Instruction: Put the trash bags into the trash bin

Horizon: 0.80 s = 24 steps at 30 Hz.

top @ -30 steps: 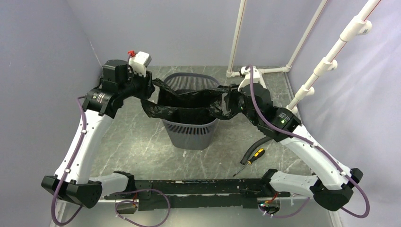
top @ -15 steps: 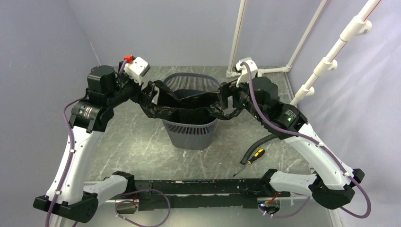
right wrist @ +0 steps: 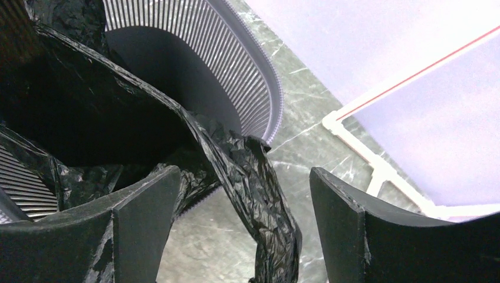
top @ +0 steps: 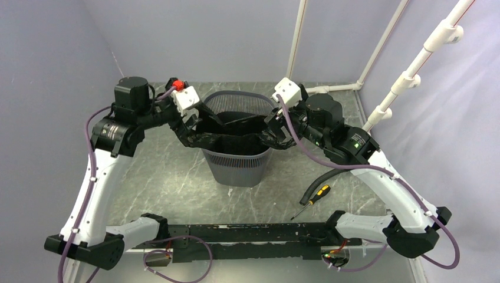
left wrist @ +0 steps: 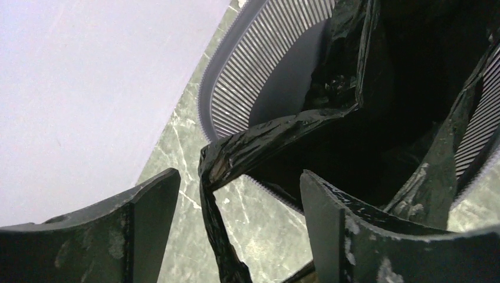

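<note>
I see my left claw (left wrist: 239, 177) and right claw (right wrist: 244, 172) both released, jaws wide, each straddling a loose edge of the trash bag (top: 230, 127). It hangs open inside the trash bin (top: 236, 168) on the desk (top: 171, 177), film draped over the rim.

Odds and ends on the grey marbled surface (top: 168, 177)
A yellow-and-black screwdriver (top: 311, 201) lies just beside a curved black hose (top: 319, 178); white pipes (top: 408, 81) stand along the right rear side.

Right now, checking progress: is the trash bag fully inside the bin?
Partly in: the trash bag sags into the trash bin, both ends draped outside its rim.
</note>
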Each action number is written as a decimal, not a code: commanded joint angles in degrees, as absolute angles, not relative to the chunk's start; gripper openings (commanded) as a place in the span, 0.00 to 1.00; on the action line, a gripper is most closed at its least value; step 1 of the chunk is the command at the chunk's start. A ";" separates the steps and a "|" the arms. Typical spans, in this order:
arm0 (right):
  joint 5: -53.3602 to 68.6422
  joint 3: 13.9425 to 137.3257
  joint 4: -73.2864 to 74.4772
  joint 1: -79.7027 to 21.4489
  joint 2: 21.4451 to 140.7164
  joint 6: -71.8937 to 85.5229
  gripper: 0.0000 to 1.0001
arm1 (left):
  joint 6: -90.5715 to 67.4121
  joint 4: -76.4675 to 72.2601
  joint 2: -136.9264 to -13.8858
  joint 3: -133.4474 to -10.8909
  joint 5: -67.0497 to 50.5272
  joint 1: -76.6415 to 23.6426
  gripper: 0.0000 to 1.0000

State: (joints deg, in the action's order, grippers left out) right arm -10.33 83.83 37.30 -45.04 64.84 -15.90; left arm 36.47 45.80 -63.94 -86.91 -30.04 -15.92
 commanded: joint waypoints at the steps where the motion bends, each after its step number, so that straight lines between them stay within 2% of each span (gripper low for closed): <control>1: -7.11 88.20 38.36 -44.90 66.46 -23.64 0.82 | 45.10 51.27 -66.98 -91.60 -34.24 -15.81 0.77; 9: -5.44 90.72 40.30 -44.89 70.28 -27.77 0.61 | 47.95 52.78 -68.94 -91.75 -33.31 -16.06 0.59; 14: -5.83 91.04 40.61 -44.91 71.07 -29.34 0.55 | 49.30 51.76 -69.21 -90.32 -29.56 -16.69 0.52; 18: -7.02 90.53 40.27 -44.83 71.33 -30.02 0.48 | 49.02 49.85 -69.16 -89.97 -29.83 -16.79 0.40; 21: -8.08 90.46 39.74 -44.82 71.62 -29.90 0.31 | 48.60 49.53 -69.42 -90.08 -29.80 -16.96 0.27; 24: -9.24 89.81 37.82 -44.74 71.36 -28.99 0.20 | 47.36 48.67 -69.37 -89.71 -30.17 -16.96 0.17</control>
